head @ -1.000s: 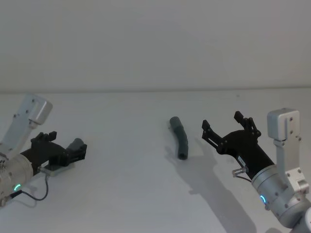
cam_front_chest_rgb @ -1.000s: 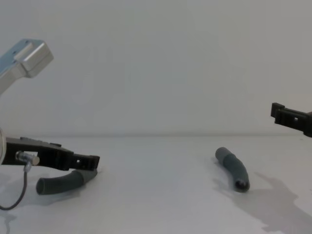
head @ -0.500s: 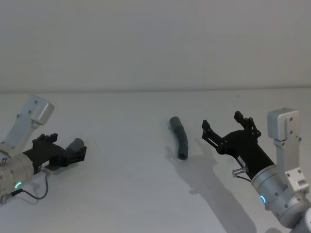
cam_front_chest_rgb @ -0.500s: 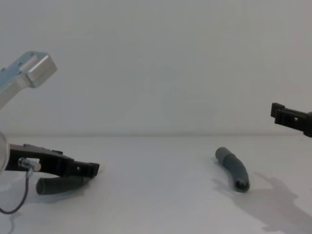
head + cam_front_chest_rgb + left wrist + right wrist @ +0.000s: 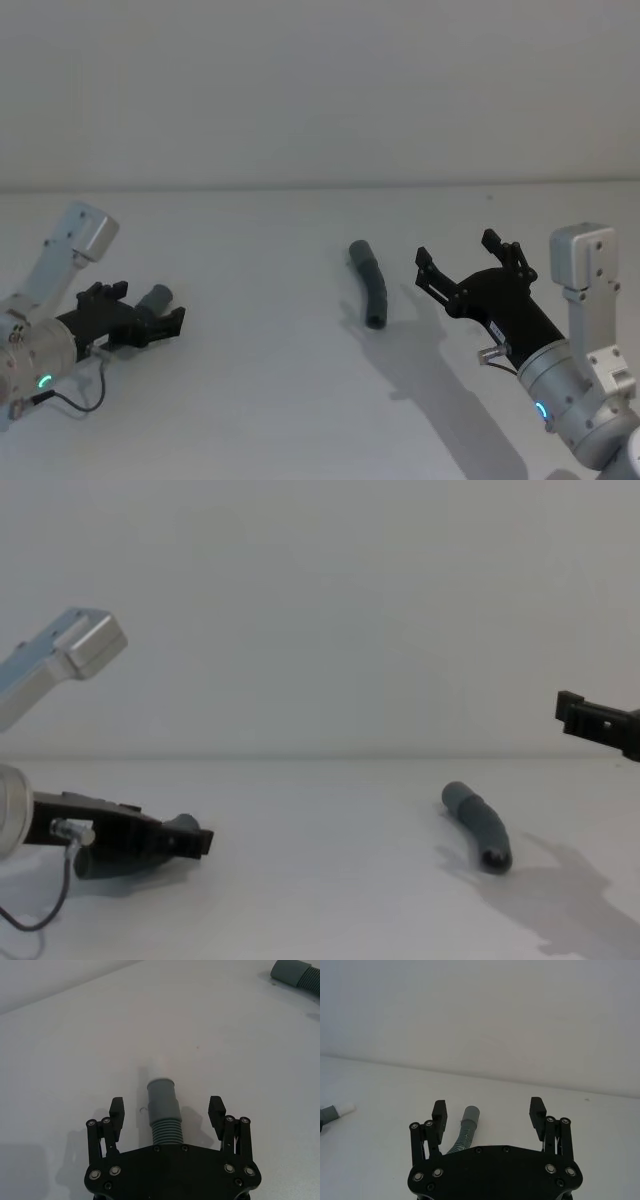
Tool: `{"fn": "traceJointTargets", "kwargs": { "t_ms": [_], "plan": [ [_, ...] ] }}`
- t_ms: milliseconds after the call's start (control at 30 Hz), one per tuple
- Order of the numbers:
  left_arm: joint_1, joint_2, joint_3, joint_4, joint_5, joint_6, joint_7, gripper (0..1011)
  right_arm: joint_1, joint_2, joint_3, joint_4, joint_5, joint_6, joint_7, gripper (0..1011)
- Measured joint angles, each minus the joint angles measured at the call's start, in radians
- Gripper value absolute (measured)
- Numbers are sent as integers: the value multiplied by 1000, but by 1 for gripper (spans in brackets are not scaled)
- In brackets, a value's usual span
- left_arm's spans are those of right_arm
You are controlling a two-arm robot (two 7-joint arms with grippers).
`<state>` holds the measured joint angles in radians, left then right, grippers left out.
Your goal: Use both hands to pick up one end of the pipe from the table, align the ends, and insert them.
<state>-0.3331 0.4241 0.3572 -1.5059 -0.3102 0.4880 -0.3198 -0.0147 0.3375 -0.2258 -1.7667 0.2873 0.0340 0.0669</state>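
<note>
White matte table [image 5: 270,400] under a pale grey wall [image 5: 320,90].

Left gripper [image 5: 150,308] [image 5: 167,1107]: low over the table. Its fingers [image 5: 117,1110] are spread, one on each side of the first pipe piece [image 5: 164,1115]. The wrist view shows a clear gap between each finger and the hose, so nothing is pinched. The corrugated body runs back under the palm. The smooth grey collar [image 5: 162,1095] pokes out level with the fingertips, and its white tip [image 5: 152,1071] points straight ahead, just beyond them. This piece appears to rest on the surface.

Right gripper [image 5: 458,252] [image 5: 489,1109]: raised off the table, with a shadow below it. Fingers set wide apart, holding nothing.

The second pipe piece [image 5: 370,283] [image 5: 480,825] lies curved on the table, near and just ahead of the right gripper's fingertips, apart from them. Its hollow end [image 5: 495,859] faces the robot. The right wrist view has one grey cuff [image 5: 470,1114] beside the inner face of one finger, with the body passing beneath the palm. This piece is well apart from the left gripper, far ahead of it [image 5: 295,972].
</note>
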Motion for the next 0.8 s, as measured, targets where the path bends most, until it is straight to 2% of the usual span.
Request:
{"fn": "traceJointTargets", "kwargs": {
  "t_ms": [67,300,367,400,467,567,700,733,800],
  "plan": [
    [-2,-3,0,7,0,-3,-4,1000,0,0,0,0,0,0,0,1002],
    [-2,-11,-2,19,1,-12,-11,847,0,0,0,0,0,0,0,1002],
    [0,-12,-4,20,1,-13,-12,834,0,0,0,0,0,0,0,1002],
    [2,-13,-5,20,1,-14,-12,756,0,0,0,0,0,0,0,1002],
    [4,-14,-7,20,1,-16,-12,717,0,0,0,0,0,0,0,1002],
    [10,-16,-12,20,0,-19,-11,587,0,0,0,0,0,0,0,1002],
    [17,-19,-16,17,0,-20,-9,499,0,0,0,0,0,0,0,1002],
    [19,-19,-17,15,0,-20,-8,441,0,0,0,0,0,0,0,1002],
    [23,-21,-19,12,0,-21,-6,391,0,0,0,0,0,0,0,1002]
  ]
}}
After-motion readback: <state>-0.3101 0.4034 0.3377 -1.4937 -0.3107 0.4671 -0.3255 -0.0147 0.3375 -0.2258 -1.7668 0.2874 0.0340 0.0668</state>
